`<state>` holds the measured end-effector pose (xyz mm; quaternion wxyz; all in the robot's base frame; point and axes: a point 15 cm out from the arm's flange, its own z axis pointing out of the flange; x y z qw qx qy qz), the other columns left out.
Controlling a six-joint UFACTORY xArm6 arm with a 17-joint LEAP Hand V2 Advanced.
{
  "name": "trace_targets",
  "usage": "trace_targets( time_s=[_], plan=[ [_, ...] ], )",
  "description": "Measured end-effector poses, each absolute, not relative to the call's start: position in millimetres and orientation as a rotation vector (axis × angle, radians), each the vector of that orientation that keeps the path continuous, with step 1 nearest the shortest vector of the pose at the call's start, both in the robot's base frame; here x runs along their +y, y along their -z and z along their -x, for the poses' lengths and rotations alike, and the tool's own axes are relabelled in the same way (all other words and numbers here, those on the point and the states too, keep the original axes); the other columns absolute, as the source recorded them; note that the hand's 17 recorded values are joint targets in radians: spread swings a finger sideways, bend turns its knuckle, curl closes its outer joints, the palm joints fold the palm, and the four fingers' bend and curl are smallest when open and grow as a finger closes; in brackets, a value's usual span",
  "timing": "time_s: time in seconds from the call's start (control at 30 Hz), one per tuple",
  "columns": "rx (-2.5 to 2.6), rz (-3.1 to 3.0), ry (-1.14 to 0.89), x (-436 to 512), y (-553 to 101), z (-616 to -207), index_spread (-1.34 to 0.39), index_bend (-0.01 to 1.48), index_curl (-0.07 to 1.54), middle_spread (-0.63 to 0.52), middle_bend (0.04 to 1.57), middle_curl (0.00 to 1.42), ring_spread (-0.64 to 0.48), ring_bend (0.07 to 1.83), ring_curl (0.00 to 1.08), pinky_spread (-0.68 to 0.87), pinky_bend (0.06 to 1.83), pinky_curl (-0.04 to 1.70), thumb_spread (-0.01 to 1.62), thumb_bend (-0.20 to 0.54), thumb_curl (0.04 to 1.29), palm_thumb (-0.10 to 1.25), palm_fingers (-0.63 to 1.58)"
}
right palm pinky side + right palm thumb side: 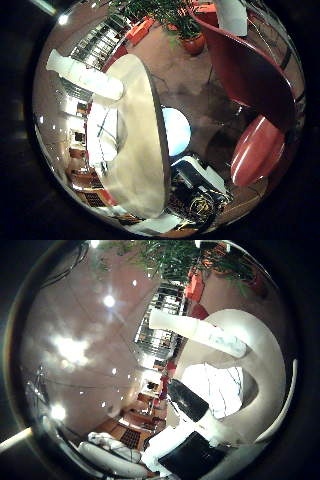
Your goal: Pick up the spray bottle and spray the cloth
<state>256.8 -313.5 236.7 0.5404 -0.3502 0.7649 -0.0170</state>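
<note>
Approach, bottle not grasped yet.
Fingers (pixel 187 402) look relaxed and hold nothing; spray bottle (pixel 200 332) stands on the round bench (pixel 137 150) beside the white cloth (pixel 222 390). Judgement: line the palm on the bottle body before curling.

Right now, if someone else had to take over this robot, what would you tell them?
Right hand: away from the bottle, holding nothing that shows; whether it is open or shut, I cannot tell.
Spray bottle: standing on the round table, untouched.
Cloth: spread on the same table, beside the bottle.
Done: nothing yet.
Left: reach the bottle, grasp it, lift it, spray the cloth.
</note>
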Motion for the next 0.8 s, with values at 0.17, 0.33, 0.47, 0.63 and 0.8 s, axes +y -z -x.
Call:
trace_targets(
  time_s=[0.17, 0.33, 0.47, 0.63, 0.8],
  plan=[
    [1.761, 0.810, 0.061, -311, -246, -285, -0.12, 0.15, 0.25, 0.20, 0.24, 0.36, 0.24, 0.46, 0.27, 0.42, 0.43, 0.32, 1.17, -0.022, 0.33, 0.59, 0.07],
    [1.712, 0.795, 0.033, -301, -250, -316, -0.12, 0.15, 0.26, 0.20, 0.24, 0.36, 0.24, 0.46, 0.27, 0.42, 0.43, 0.31, 1.16, -0.020, 0.33, 0.59, 0.08],
    [1.692, 0.796, 0.033, -295, -252, -343, -0.12, 0.15, 0.26, 0.20, 0.25, 0.37, 0.24, 0.47, 0.27, 0.42, 0.42, 0.31, 1.13, -0.019, 0.34, 0.61, 0.09],
    [1.697, 0.806, -0.004, -276, -246, -379, -0.10, 0.15, 0.26, 0.20, 0.28, 0.37, 0.23, 0.48, 0.27, 0.43, 0.42, 0.31, 1.09, -0.021, 0.35, 0.63, 0.13],
    [1.691, 0.796, -0.046, -256, -242, -413, -0.10, 0.17, 0.28, 0.12, 0.37, 0.40, 0.18, 0.58, 0.29, 0.41, 0.39, 0.28, 1.05, -0.008, 0.36, 0.72, 0.36]
  ],
)
